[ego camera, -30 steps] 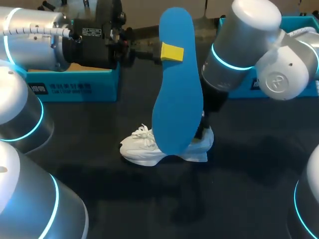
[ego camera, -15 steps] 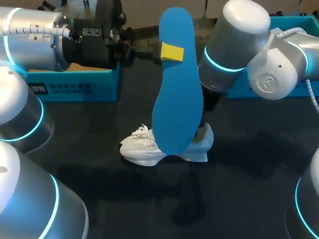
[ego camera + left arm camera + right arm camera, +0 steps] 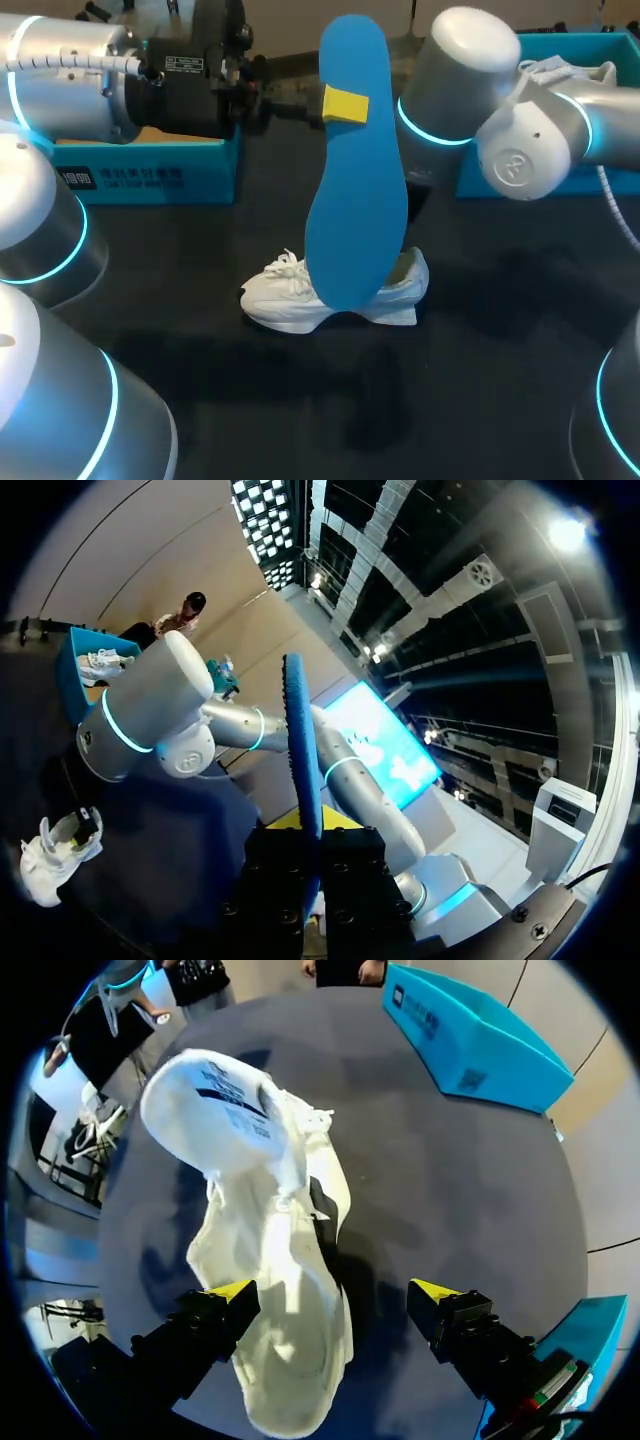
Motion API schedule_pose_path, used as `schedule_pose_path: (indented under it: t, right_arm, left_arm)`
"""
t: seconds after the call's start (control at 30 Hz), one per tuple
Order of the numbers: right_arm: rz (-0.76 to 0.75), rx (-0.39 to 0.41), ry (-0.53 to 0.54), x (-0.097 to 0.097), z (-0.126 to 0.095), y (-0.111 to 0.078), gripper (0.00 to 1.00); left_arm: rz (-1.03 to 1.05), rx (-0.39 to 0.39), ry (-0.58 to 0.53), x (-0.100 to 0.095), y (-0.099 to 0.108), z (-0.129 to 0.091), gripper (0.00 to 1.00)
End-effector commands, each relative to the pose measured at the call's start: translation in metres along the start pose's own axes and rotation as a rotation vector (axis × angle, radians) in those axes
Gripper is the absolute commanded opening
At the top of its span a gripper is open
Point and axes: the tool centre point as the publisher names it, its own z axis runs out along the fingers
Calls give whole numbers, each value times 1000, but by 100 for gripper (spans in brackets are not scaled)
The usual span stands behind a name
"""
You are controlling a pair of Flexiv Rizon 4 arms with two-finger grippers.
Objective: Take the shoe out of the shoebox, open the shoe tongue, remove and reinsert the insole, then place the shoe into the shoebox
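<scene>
Down and leftward since a second ago with right arm [image 3: 470,90], clear of shoe [image 3: 300,300]. Open bench [image 3: 500,380] all round shoe at mid-bench. Insole [image 3: 355,200] upright before it, clamped in left end effector [image 3: 311,865]. Right end effector [image 3: 335,1305] spread wide above heel, touching nothing. Left box [image 3: 150,170], right box [image 3: 590,45] at far edge; second shoe [image 3: 565,70] in right box.

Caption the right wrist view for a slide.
Open right end effector above the white shoe on the dark table, blue shoebox beyond.

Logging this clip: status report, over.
Left gripper shut on insole, upright. Right gripper open above shoe. Shoe on table, insole out. No obstruction seen.
</scene>
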Motion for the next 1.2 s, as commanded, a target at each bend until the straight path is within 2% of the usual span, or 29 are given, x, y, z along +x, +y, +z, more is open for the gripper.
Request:
schedule_pose_path:
  t: [0.03, 0.17, 0.27, 0.3, 0.53, 1.2]
  right_arm:
    - [-1, 12, 24, -8, 22, 5, 100]
    - [13, 22, 41, -6, 33, -2, 98]
    - [24, 30, 58, -4, 37, -6, 67]
    - [25, 26, 57, -3, 37, -6, 50]
    - [28, 24, 67, 0, 38, -4, 27]
    - [28, 25, 72, 0, 38, -3, 26]
  left_arm:
    - [0, 0, 1, -1, -1, 2, 0]
    - [0, 0, 1, -1, -1, 2, 0]
    - [0, 0, 1, -1, -1, 2, 0]
    - [0, 0, 1, -1, -1, 2, 0]
    - [0, 0, 1, -1, -1, 2, 0]
    - [0, 0, 1, -1, -1, 2, 0]
